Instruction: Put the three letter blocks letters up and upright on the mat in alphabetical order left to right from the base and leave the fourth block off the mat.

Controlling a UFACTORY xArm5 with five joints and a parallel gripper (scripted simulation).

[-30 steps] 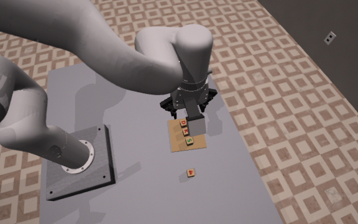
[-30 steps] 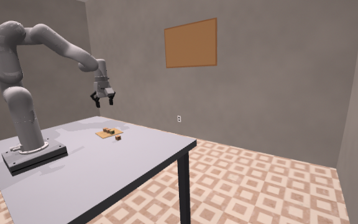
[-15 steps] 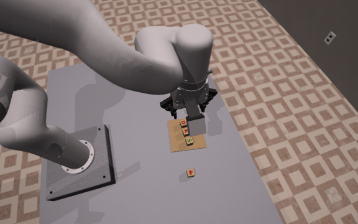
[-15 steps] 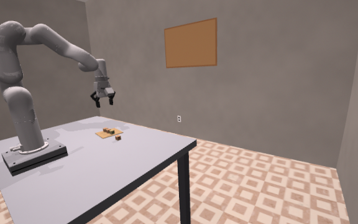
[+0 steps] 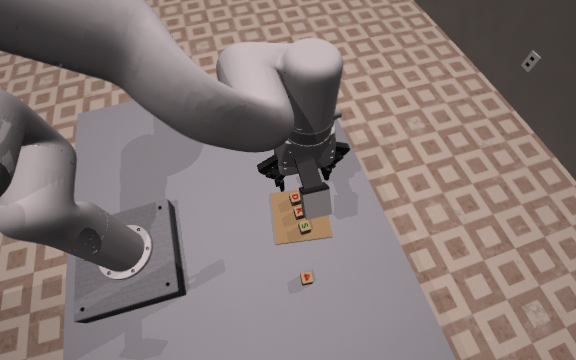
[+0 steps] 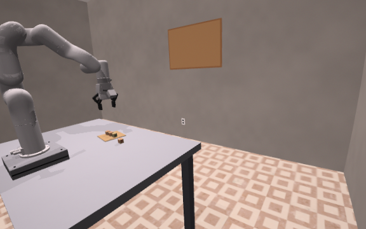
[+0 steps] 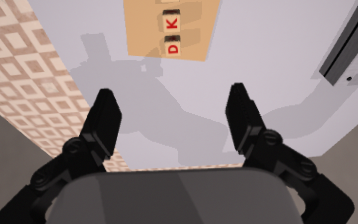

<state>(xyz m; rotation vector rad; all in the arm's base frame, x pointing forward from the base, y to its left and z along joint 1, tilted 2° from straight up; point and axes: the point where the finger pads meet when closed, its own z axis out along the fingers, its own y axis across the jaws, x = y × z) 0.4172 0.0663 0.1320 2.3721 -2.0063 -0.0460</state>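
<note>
The D block (image 5: 295, 198) (image 7: 173, 48), K block (image 5: 298, 211) (image 7: 171, 23) and S block (image 5: 305, 226) lie on the tan mat (image 5: 318, 235) (image 6: 105, 138) (image 7: 140, 42), letters up. They form a close, nearly straight row, D to S from left to right as seen from the base. The wrist view shows the D and K clearly enough to judge their turn, but not the S. The mat lies flat. The fourth block (image 5: 307, 277) (image 6: 121, 140), with a red 4 on top, lies on the table off the mat. My gripper (image 5: 304, 183) (image 6: 107, 107) (image 7: 172, 99) is open and empty, high above the table near the mat's D end.
The robot's base plate (image 5: 172, 250) (image 6: 37, 162) stands on the table (image 5: 238, 310) (image 6: 107, 172), across a gap from the mat. The table's far edge runs beyond the mat. In the top view the wrist camera housing (image 5: 317, 202) hides part of the mat.
</note>
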